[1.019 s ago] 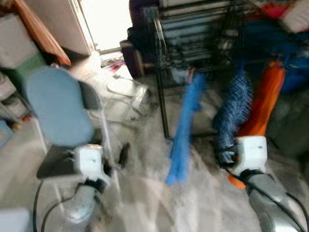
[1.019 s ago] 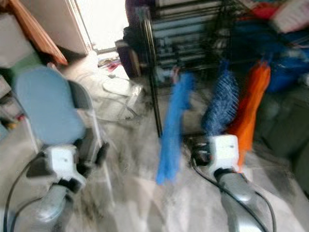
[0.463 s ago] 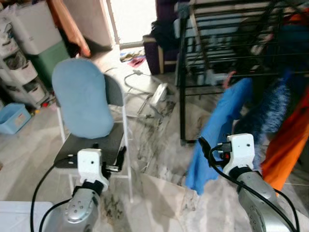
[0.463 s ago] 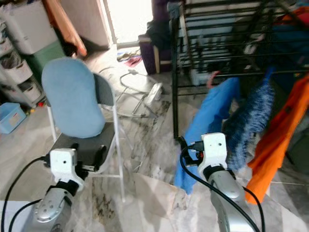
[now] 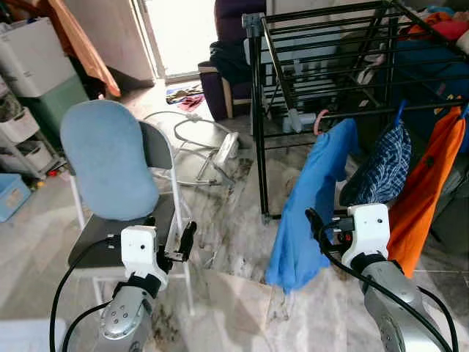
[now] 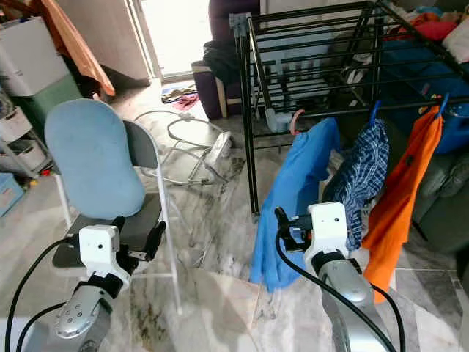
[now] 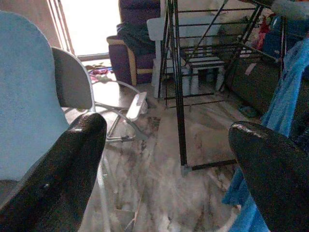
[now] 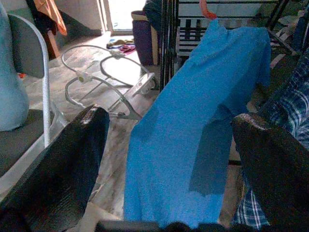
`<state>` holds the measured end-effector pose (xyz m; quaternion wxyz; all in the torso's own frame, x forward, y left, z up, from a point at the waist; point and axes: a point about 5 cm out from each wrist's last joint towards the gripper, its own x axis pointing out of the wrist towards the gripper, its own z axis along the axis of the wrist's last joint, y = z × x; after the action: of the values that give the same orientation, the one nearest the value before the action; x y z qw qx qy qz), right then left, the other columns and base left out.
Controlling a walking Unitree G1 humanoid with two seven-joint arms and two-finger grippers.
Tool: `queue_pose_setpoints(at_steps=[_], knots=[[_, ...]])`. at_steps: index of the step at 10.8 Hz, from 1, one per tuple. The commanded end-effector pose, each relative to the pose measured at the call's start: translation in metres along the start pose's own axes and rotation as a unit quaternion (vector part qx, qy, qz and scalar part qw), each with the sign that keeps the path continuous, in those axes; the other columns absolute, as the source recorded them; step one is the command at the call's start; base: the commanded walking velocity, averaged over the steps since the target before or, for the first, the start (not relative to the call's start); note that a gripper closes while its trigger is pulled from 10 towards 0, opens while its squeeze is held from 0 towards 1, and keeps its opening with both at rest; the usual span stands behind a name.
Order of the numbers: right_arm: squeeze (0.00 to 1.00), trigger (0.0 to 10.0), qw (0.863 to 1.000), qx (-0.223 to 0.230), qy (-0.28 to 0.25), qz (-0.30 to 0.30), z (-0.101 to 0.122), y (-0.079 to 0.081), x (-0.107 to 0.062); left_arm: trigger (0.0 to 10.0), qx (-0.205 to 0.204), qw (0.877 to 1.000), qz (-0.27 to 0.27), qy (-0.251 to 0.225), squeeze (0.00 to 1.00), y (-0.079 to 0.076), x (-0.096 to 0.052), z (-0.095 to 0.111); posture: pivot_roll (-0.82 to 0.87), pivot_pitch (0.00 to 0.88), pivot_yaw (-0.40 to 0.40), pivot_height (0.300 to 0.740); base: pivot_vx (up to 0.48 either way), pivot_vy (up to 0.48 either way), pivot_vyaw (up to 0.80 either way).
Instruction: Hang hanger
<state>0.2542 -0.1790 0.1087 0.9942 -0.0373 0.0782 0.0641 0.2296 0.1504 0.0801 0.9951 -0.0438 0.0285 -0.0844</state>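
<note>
Drying rack: the black metal drying rack (image 5: pixel 330 73) stands on the marble floor (image 5: pixel 234 220) before the robot; its low front rail carries the clothes, so that they hang free and do not touch the floor.
Chair: the folding chair with a light blue cushion (image 5: pixel 110 161) stands on the robot's left, just behind the left arm, well apart from the rack.
Blue garment: the long bright blue shirt (image 5: pixel 308 205) hangs from a pink plastic hanger (image 5: pixel 320 117), whose hook sits over the rail. I judge this is the task's thing, and it seems already in its place.
Other clothes: a dark checked shirt (image 5: pixel 381 169) and an orange shirt (image 5: pixel 429 183) hang beside it on blue hooks, so the rail is shared.
Baby bouncer: a white wire frame (image 5: pixel 198 143) lies on the floor between chair and rack.
Right tool (image 8: pixel 169 159): its two black fingers stand wide apart, holding nothing, pointing at the blue shirt, which is near but not touched.
Left tool (image 7: pixel 164 164): also spread apart and empty, pointing at the rack's leg; it is held low near the chair seat.
</note>
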Motion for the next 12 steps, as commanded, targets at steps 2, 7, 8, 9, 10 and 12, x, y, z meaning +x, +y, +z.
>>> queue_pose_setpoints(at_steps=[2,7,8,9,10,12], knots=[[0.0,10.0,1.0,0.003,0.002,0.0,-0.0001,0.0008,0.0011,10.0,0.0,1.0,-0.005,-0.002,0.0,0.0009,0.0002,0.0024,-0.18,0.0,0.118,0.74,0.398,0.268,0.0],[0.0,10.0,1.0,0.003,0.003,-0.006,-0.0003,0.0006,0.0012,10.0,0.003,1.0,-0.008,0.008,0.0,-0.0004,0.0006,-0.0005,-0.18,0.0,0.12,0.74,0.315,0.22,0.0],[0.0,10.0,1.0,0.001,0.003,-0.007,-0.0004,0.0005,0.0013,10.0,0.005,1.0,-0.007,0.012,0.0,-0.0008,0.0007,-0.0015,-0.18,0.0,0.12,0.74,0.0,0.0,0.0],[0.0,10.0,1.0,0.001,0.003,-0.008,-0.0006,0.0003,0.0014,10.0,0.004,1.0,-0.008,0.013,0.0,-0.0017,0.0005,-0.0026,-0.18,0.0,0.12,0.74,0.0,0.0,0.0],[0.0,10.0,1.0,0.0,0.005,-0.011,-0.0011,-0.0009,0.0017,10.0,0.004,1.0,-0.008,0.015,0.0,-0.0021,0.0005,-0.0031,-0.18,0.0,0.117,0.74,0.0,0.0,0.0],[0.0,10.0,1.0,-0.003,0.008,-0.015,-0.0008,-0.0021,0.0027,10.0,0.004,1.0,-0.009,0.016,0.0,-0.0027,0.0005,-0.0031,-0.18,0.0,0.117,0.74,0.0,0.0,-0.22]])
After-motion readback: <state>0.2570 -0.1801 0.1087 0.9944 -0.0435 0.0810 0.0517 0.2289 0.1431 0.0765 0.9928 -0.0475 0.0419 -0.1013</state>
